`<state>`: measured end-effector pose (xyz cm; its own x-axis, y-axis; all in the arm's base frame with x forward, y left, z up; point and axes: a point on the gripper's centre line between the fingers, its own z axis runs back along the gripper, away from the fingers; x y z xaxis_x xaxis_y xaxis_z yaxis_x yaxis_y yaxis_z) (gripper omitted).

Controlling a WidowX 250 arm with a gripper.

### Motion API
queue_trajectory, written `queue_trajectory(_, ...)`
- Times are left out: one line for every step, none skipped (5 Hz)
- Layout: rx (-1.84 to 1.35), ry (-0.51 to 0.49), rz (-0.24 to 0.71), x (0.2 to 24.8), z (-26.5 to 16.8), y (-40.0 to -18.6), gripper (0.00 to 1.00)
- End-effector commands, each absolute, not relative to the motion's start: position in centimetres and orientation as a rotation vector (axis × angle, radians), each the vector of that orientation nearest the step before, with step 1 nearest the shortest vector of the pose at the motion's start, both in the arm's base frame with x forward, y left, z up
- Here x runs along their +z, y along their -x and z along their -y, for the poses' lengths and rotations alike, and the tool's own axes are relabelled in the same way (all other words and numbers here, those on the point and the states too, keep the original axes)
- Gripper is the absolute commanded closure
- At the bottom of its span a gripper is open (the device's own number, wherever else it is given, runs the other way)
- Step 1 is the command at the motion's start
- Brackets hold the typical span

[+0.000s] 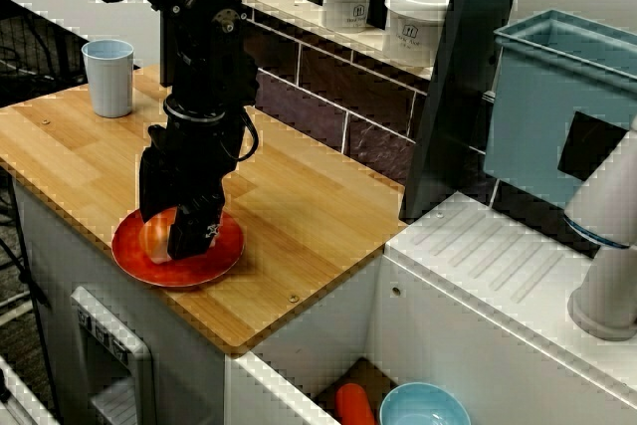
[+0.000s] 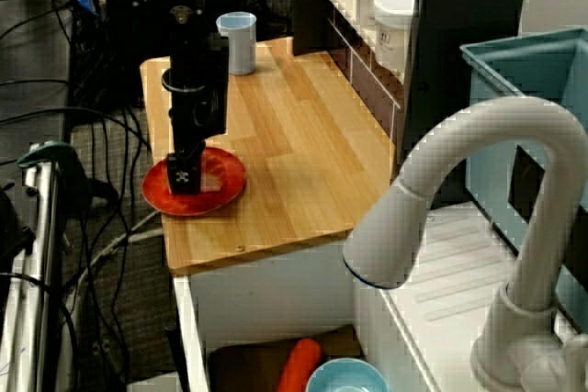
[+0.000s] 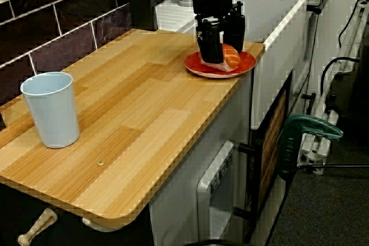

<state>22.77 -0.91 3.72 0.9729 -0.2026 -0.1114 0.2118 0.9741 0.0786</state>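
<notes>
My tool (image 1: 171, 234) straddles one smooth orange-and-white lump (image 1: 152, 241) on one round glossy red plate (image 1: 227, 258), lower left seen from above, on the wood-grain bench (image 1: 318, 216). Clamped or loose, I cannot tell. One pale blue cup (image 1: 108, 77), upper left.

The bench (image 1: 309, 196) is a pale wooden top with rounded corners, set against a dark tiled wall (image 1: 318, 97). Seen facing that wall, a light blue cup (image 1: 108, 77) stands upright at the bench's far left end. A red plate (image 1: 227, 258) lies near the front edge, well apart from the cup, with bare wood between them.
</notes>
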Motion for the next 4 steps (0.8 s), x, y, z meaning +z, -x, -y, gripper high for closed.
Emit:
queue_trajectory(-0.187, -0.071, -0.070, 5.1, 0.7, -22.7, 0.00)
queue_trajectory(-0.179, -0.054, -0.061, 5.9, 0.5, -22.4, 0.00)
queue_trajectory(-0.166, -0.019, -0.041, 7.4, -0.2, -22.4, 0.00)
queue_trajectory(-0.156, 0.019, -0.031, 8.8, -1.1, -22.6, 0.00)
